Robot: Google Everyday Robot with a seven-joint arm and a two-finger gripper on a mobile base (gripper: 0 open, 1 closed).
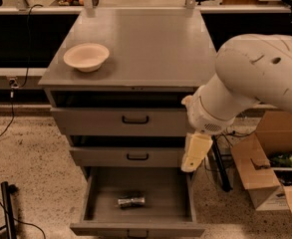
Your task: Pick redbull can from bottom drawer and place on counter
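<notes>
The redbull can (131, 201) lies on its side in the middle of the open bottom drawer (93, 198), the lowest of three grey drawers. The counter (150, 44) is the flat grey top of the cabinet. My gripper (194, 154) hangs pointing down at the end of the white arm, over the drawer's right rear corner. It is above and to the right of the can, apart from it.
A cream bowl (86, 57) sits on the counter's left side. The two upper drawers (135, 119) are slightly ajar. An open cardboard box (270, 173) stands on the floor at right, a dark stand leg (221, 163) beside it. Cables (6, 203) lie on the floor at left.
</notes>
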